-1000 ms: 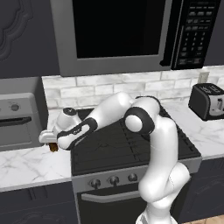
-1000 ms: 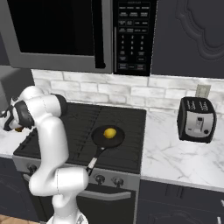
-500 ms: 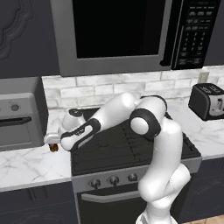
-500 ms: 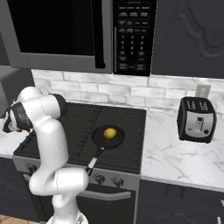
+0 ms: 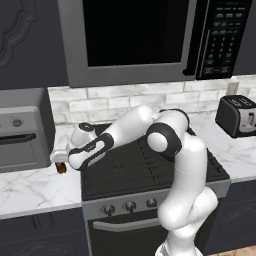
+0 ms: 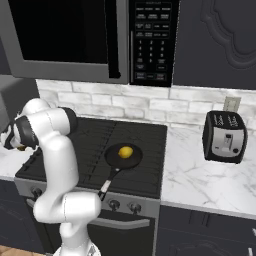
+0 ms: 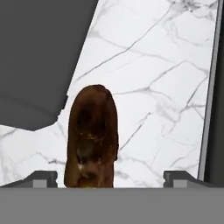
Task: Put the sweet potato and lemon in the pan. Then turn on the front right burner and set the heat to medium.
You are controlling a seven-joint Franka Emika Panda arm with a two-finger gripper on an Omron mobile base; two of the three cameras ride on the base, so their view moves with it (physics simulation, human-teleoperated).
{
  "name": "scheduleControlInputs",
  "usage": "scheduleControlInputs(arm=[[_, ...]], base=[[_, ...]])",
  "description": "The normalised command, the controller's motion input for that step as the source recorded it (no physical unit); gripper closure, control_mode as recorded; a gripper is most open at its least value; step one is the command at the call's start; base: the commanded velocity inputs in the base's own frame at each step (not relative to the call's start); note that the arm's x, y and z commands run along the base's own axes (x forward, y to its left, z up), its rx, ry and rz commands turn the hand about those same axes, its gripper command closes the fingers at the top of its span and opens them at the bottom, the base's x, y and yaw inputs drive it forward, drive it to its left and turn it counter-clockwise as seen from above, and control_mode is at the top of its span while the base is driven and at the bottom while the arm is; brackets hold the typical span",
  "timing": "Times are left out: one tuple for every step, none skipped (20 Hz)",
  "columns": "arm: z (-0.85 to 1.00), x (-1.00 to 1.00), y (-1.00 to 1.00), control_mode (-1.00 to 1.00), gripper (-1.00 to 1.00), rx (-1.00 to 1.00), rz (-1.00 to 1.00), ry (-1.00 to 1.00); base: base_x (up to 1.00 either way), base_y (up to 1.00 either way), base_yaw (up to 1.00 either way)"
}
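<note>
The lemon (image 6: 125, 151) is sitting inside the pan (image 6: 116, 160) on the front right burner (image 6: 131, 169). The claw (image 7: 109, 178) is hanging open, fingertips straddling the sweet potato (image 7: 92, 136) lying on the marble desk (image 7: 153, 78).

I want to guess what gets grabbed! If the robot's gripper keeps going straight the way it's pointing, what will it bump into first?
Most likely the sweet potato. It lies on the marble counter, between the open gripper's fingertips, straight ahead. Past it is just counter.
</note>
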Motion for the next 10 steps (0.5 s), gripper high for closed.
scheduleControlInputs(arm=[[-0.16,0.02,0.00,-1.00,-1.00,0.00,0.00,0.07],[-0.23,0.01,0.00,-1.00,-1.00,0.00,0.00,0.08],[-0.23,0.00,0.00,-1.00,-1.00,0.00,0.00,0.07],[-0.29,0.00,0.00,-1.00,-1.00,0.00,0.00,0.07],[-0.32,0.00,0.00,-1.00,-1.00,0.00,0.00,0.07],[-0.35,0.00,0.00,-1.00,-1.00,0.00,0.00,0.05],[-0.39,0.01,0.00,-1.00,-1.00,0.00,0.00,0.04],[-0.40,0.04,0.00,-1.00,-1.00,0.00,0.00,0.04],[-0.42,0.09,0.00,-1.00,-1.00,0.00,0.00,0.04],[-0.41,0.19,0.00,-1.00,-1.00,0.00,0.00,0.04]], base=[[0.00,0.00,0.00],[0.00,0.00,0.00],[0.00,0.00,0.00],[0.00,0.00,0.00],[0.00,0.00,0.00],[0.00,0.00,0.00],[0.00,0.00,0.00],[0.00,0.00,0.00],[0.00,0.00,0.00],[0.00,0.00,0.00]])
